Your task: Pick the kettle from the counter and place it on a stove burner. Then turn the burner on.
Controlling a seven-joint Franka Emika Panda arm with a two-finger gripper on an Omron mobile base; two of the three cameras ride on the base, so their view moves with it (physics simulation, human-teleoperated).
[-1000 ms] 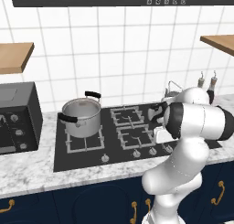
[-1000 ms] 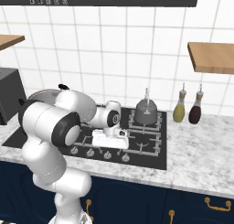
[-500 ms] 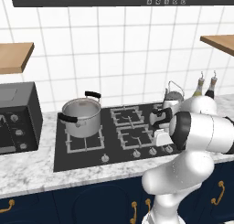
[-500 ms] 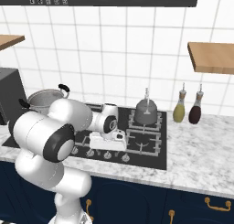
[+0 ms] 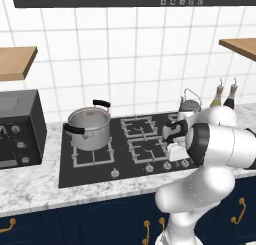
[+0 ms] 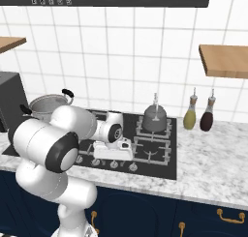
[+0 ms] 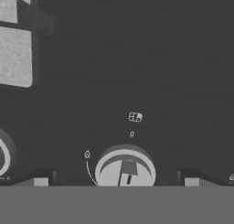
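The grey kettle (image 5: 189, 107) (image 6: 155, 119) stands upright on the back right stove burner (image 6: 154, 131) of the black cooktop (image 5: 85, 172), apart from my hand. My gripper (image 5: 174, 158) (image 6: 114, 158) points down at the front row of silver knobs. In the hand view my gripper (image 7: 116, 181) is open. Its two fingertips (image 7: 43, 180) stand either side of a round silver knob (image 7: 125, 169) without touching it. The marbled counter (image 5: 30, 190) (image 6: 213, 158) runs around the cooktop.
A steel pot (image 5: 89, 127) (image 6: 44, 106) with black handles sits on the back left burner. Two slim bottles (image 5: 224, 95) (image 6: 197, 117) stand right of the cooktop. A dark oven box (image 5: 17, 129) is at the far left, and wooden shelves (image 6: 225, 60) hang above.
My hand has sunk a little toward the front knob row and the arm's elbow has swung outward. The kettle and pot have not moved.
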